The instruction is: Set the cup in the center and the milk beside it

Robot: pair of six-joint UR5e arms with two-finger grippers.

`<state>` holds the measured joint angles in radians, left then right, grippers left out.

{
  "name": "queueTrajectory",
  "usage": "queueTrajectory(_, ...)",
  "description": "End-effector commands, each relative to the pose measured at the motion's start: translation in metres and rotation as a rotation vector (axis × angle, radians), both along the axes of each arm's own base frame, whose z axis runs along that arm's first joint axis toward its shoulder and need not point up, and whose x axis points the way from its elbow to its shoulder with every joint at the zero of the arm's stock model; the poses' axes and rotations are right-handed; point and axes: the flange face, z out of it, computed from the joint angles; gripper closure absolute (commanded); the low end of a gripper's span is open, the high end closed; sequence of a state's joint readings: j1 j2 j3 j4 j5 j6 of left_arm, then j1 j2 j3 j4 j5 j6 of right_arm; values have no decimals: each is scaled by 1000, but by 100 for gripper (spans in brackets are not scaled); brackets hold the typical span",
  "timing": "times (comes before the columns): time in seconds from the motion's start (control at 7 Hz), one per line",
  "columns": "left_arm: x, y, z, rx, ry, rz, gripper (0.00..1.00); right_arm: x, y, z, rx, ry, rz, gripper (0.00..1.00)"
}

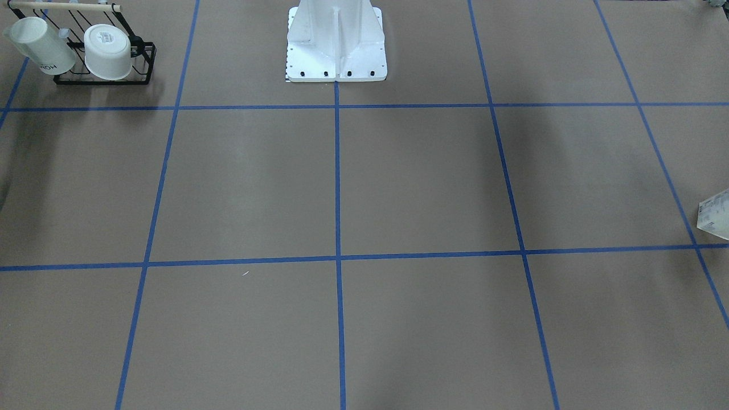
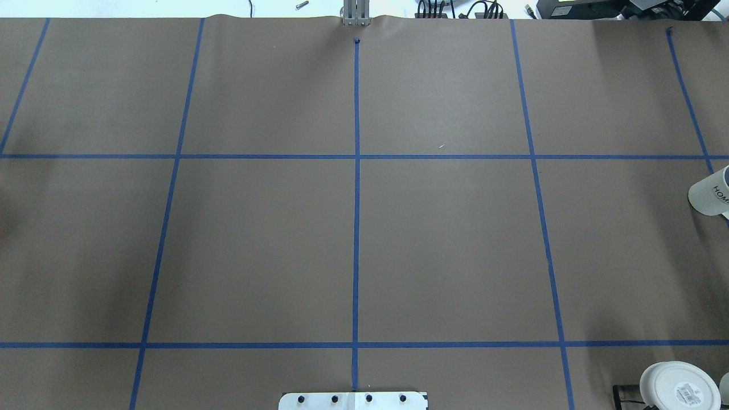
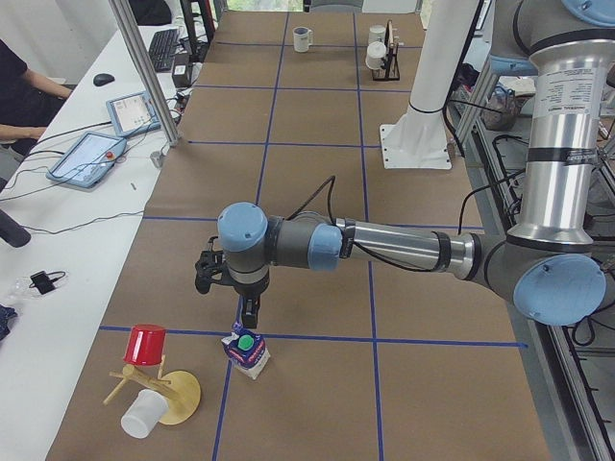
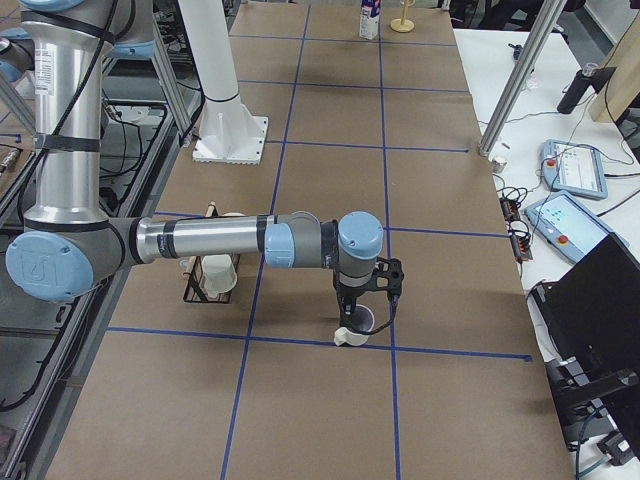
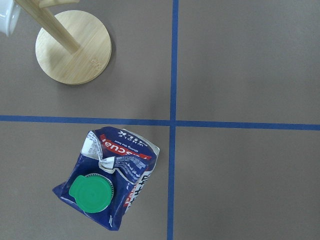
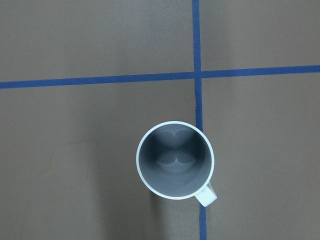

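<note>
**A:** While the brown table (image 2: pixel 256 245) with its grid of blue tape (image 2: pixel 356 228) spreads wide, where do the arms stand?

**B:** The left arm (image 3: pixel 384 245) stretches toward the table's left end and the right arm (image 4: pixel 200 240) toward its right end. Each wrist points straight down.

**A:** And what else sits out there?

**B:** A black wire rack (image 1: pixel 145 62) is in the corner by the robot's edge and the right end. It carries a lettered cup (image 1: pixel 40 45) and a wider cup (image 1: pixel 108 51). A wooden mug tree (image 3: pixel 178 394) stands in the corner by the operators' edge and the left end.

**A:** The milk?

**B:** The milk (image 5: pixel 110 185) stands near the left end, beside a tape crossing and close to the mug tree's round base. It is a dark blue and white carton with a red banner. The gable top is crumpled and the round cap is green. The left gripper (image 3: pixel 249 322) hangs right over it, clear of the cap. I cannot tell how its fingers are set.

**A:** And the cup?

**B:** The cup (image 6: pixel 175 160) stands upright near the right end, on a tape line beside a crossing. It is white and cylindrical with a dark grey inside and a small loop handle. The right gripper (image 4: pixel 358 315) hangs close above its rim. Whether it touches the rim, or how its fingers are set, I cannot tell.
</note>
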<state>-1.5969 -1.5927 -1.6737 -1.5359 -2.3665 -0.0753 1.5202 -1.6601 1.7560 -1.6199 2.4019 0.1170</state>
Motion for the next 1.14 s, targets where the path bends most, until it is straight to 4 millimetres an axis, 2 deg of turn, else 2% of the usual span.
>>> queueTrajectory(0.0,0,0,-6,22,7,-6,2,0,-2,-3,11,1,-3,0)
queueTrajectory(0.14,1,-1,-4,23,8,-3,2,0,-10,-11,29,0,-4,0)
queueTrajectory(0.29,0,-7,-10,49,1,-1,2,0,-13,-15,30,-15,2,0)
queueTrajectory(0.43,0,-9,-12,74,0,-2,2,0,-11,-6,12,-10,2,0)
queueTrajectory(0.57,0,-9,3,45,-3,-2,2,1,-8,5,-10,0,5,0)
queueTrajectory(0.71,0,-12,5,48,-5,1,2,1,-10,11,-20,1,4,0)
queueTrajectory(0.86,0,-12,5,60,-4,1,2,1,-15,15,56,11,-39,0)
queueTrajectory(1.0,0,-12,4,72,-4,-2,2,3,-29,28,109,43,-69,0)
